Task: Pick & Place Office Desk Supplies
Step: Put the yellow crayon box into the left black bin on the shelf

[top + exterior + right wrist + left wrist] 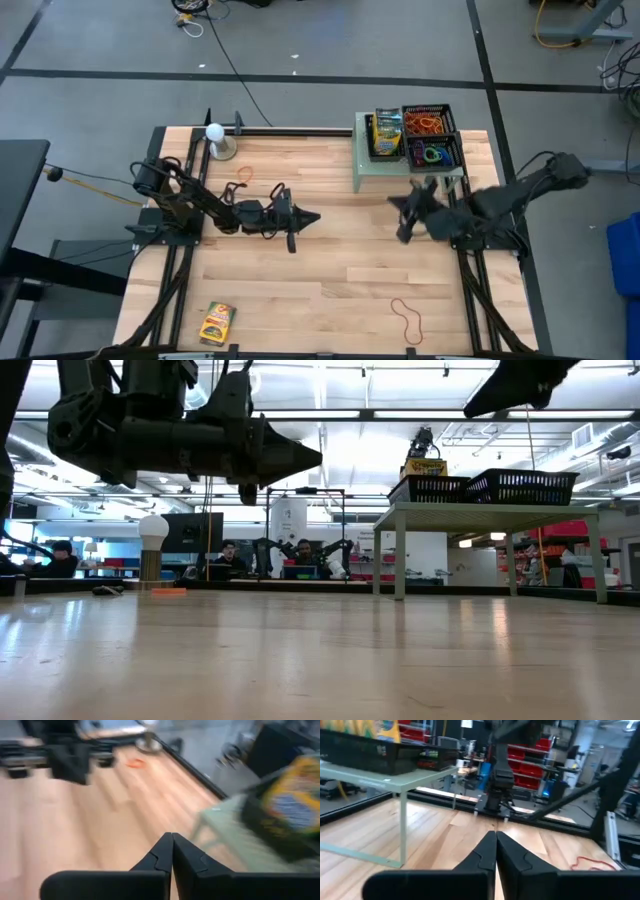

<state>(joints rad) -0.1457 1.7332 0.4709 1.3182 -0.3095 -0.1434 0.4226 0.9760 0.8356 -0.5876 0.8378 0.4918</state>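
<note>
Mostly done I'd say: black mesh baskets (430, 135) upper right look stocked. Left: yellow-green crayon box (217, 322) lower left, red rubber-band loop (407, 320) bottom centre. Both grippers (308, 218) (403, 207) pinched together, empty.

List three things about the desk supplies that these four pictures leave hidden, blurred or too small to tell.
- Bin contents: in the low view the black baskets hide the rubber bands behind their mesh walls.
- Crayon box: in the right wrist view, blurred, its print unreadable.
- Loose rubber band: in the left wrist view, partly behind the left gripper, whose fingers are shut.
</note>
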